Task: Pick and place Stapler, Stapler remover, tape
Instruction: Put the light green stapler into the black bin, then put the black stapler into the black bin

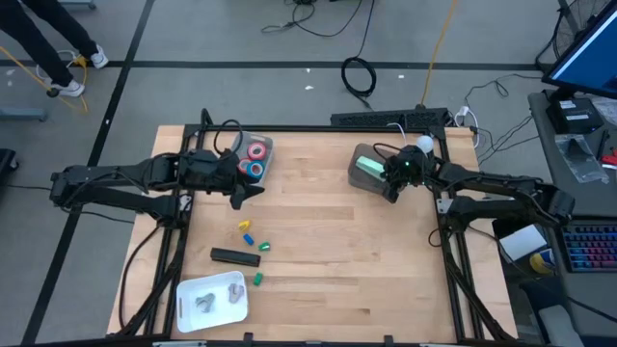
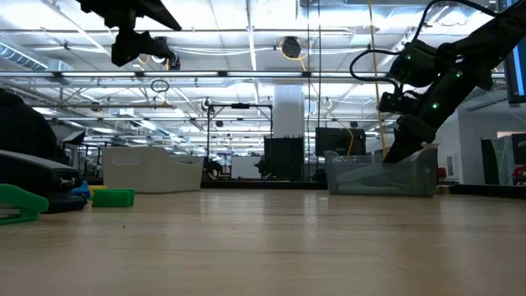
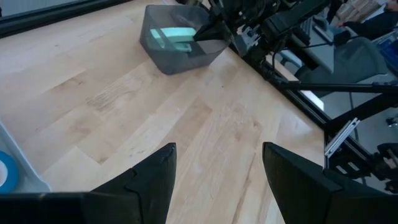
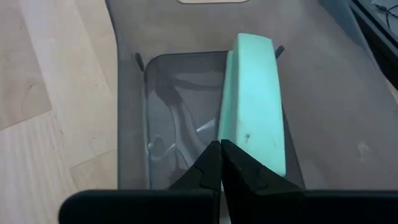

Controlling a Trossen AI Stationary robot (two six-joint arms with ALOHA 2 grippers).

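Overhead, the left gripper [image 1: 244,191] hangs with its fingers spread and empty just beside the clear bin [image 1: 269,152] holding red and blue tape [image 1: 256,160] rolls at the table's far left. The right gripper [image 1: 393,183] is pinched shut, holding nothing, over the grey bin [image 1: 355,175] where the mint-green stapler [image 1: 368,166] lies. A black stapler [image 1: 235,256] lies out on the wood, its long axis running left to right, with small coloured bits [image 1: 253,241] near it. A white tray [image 1: 185,295] at the near left holds pale grey pieces, likely staple removers. So one stapler and the tape look placed; the black stapler seems left to move.

At table height, the right gripper [image 2: 397,146] dips into the grey bin [image 2: 380,174]; green bits [image 2: 113,197] sit at left.

From the left wrist, the spread fingers [image 3: 155,177] face bare wood, with the grey bin [image 3: 163,55] and green stapler [image 3: 174,36] far off.

From the right wrist, the closed tips [image 4: 219,163] touch or nearly touch the green stapler [image 4: 254,106], whose long axis points straight away from the gripper.
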